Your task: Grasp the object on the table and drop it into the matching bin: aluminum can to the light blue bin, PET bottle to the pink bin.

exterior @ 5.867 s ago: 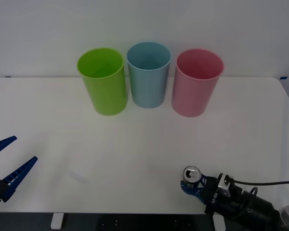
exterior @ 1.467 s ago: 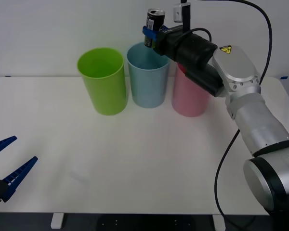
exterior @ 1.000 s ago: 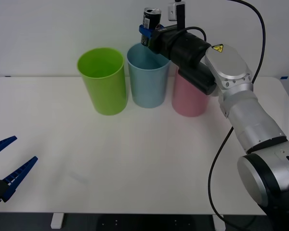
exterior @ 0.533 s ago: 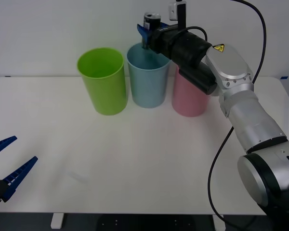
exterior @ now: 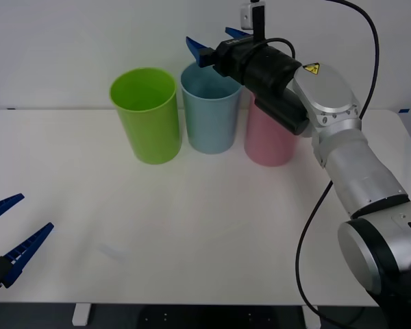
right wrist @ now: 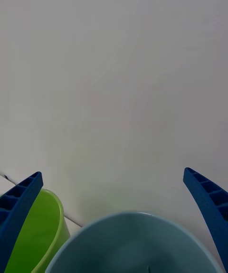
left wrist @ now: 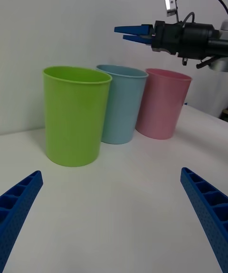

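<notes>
My right gripper [exterior: 209, 37] hangs open just above the rim of the light blue bin [exterior: 211, 116], with nothing between its fingers. In the right wrist view the same gripper [right wrist: 112, 173] looks down over the light blue bin [right wrist: 133, 240]. The pink bin [exterior: 270, 140] stands right of the blue one, partly behind my right arm. The aluminum can and the PET bottle are out of view. My left gripper [exterior: 33, 212] rests open low at the table's [exterior: 192, 226] front left corner.
A lime green bin [exterior: 147, 116] stands left of the light blue one, close beside it. The three bins form a row at the table's back edge before a white wall. The left wrist view shows the pink bin [left wrist: 164, 104] and the right gripper [left wrist: 127, 33] above the row.
My right gripper, shut on the can above the light blue bin half a second ago, has opened. The can has dropped out of sight. The left arm has not moved.
</notes>
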Action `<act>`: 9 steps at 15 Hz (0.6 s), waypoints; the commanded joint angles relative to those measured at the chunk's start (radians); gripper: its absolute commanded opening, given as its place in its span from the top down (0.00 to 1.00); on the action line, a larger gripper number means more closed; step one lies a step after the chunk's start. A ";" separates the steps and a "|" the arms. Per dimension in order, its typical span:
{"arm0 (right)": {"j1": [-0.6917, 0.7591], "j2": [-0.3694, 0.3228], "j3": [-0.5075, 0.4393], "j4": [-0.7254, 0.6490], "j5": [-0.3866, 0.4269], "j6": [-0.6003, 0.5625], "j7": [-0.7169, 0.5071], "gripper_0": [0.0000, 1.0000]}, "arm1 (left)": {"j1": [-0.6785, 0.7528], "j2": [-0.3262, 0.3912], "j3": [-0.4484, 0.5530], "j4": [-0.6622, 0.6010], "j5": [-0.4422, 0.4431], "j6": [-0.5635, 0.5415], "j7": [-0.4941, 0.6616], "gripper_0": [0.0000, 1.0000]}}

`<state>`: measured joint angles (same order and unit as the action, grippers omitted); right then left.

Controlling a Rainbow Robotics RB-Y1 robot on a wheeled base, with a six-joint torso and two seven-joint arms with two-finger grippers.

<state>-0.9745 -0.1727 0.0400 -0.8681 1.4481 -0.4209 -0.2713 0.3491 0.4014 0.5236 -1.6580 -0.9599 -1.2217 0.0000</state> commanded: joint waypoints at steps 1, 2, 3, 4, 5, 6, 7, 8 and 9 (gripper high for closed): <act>0.008 -0.014 0.000 -0.009 -0.021 -0.016 0.009 0.00 | 0.000 0.000 0.000 0.000 0.000 0.000 0.000 0.00; 0.016 -0.019 0.000 -0.020 -0.028 -0.019 0.012 0.00 | 0.000 0.000 0.000 0.000 0.000 0.000 0.000 0.00; 0.043 -0.027 0.000 -0.060 -0.029 -0.021 0.012 0.00 | 0.000 0.000 0.000 0.000 0.000 0.000 0.000 0.00; 0.080 -0.033 0.000 -0.112 -0.029 -0.025 0.007 0.00 | 0.000 0.000 0.000 0.000 0.000 0.000 0.000 0.00; 0.114 -0.041 0.001 -0.161 -0.029 -0.035 0.007 0.00 | 0.000 0.000 0.000 0.000 0.000 0.000 0.000 0.00; 0.138 -0.050 0.005 -0.195 -0.029 -0.047 0.003 0.00 | 0.000 0.000 0.000 0.000 0.000 0.000 0.000 0.00; 0.171 -0.061 0.003 -0.241 -0.031 -0.071 0.000 0.00 | 0.000 0.000 0.000 0.000 0.000 0.000 0.000 0.00; 0.200 -0.071 0.005 -0.278 -0.035 -0.091 -0.002 0.00 | 0.000 0.000 0.000 0.000 0.000 0.000 0.000 0.00; 0.224 -0.082 0.005 -0.312 -0.038 -0.107 -0.003 0.00 | 0.000 0.000 0.000 0.000 0.000 0.000 0.000 0.00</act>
<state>-0.7683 -0.2467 0.0441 -1.1546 1.4125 -0.5157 -0.2732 0.3490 0.4014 0.5236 -1.6580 -0.9599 -1.2217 0.0000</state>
